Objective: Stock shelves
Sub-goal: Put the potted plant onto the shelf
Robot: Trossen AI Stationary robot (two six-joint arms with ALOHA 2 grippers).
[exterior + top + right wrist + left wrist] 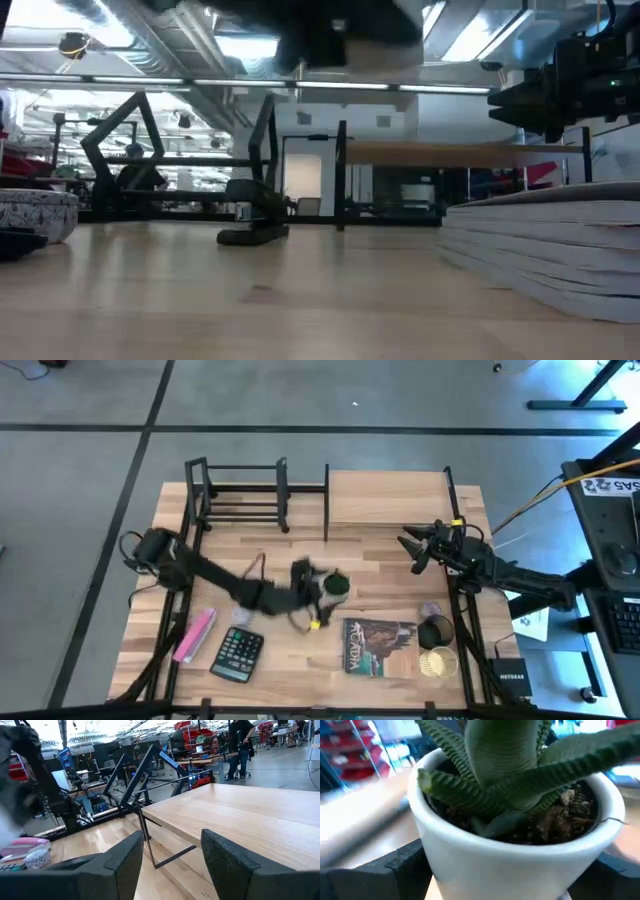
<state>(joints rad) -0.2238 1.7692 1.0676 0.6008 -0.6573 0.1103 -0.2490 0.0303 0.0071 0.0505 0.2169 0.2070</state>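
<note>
A small white pot [485, 865] with a striped green succulent [495, 765] sits between the fingers of my left gripper [505, 880], which is shut on it near the table's middle [322, 588]. The high view shows the plant [336, 584] right of that gripper. My right gripper [412, 550] stands open with nothing between its fingers, just in front of the light wood shelf [390, 498], whose top board [250, 815] fills its wrist view. The black bar rack [240, 490] stands at the back, left of centre. My left gripper pinches the pot's white wall [440, 870] between its two fingers [395, 870], one on each side, below the rim. The fingers come from the table's left. The pot stays upright; the low view shows no pot on the tabletop, so it hangs clear.
Near the front edge lie a pink object [195, 635], a calculator [238, 653] and an Acadia book [378, 645]. A dark cup [436, 630] and a clear cup [437, 662] stand at the front right. A black stapler stands before the shelves.
</note>
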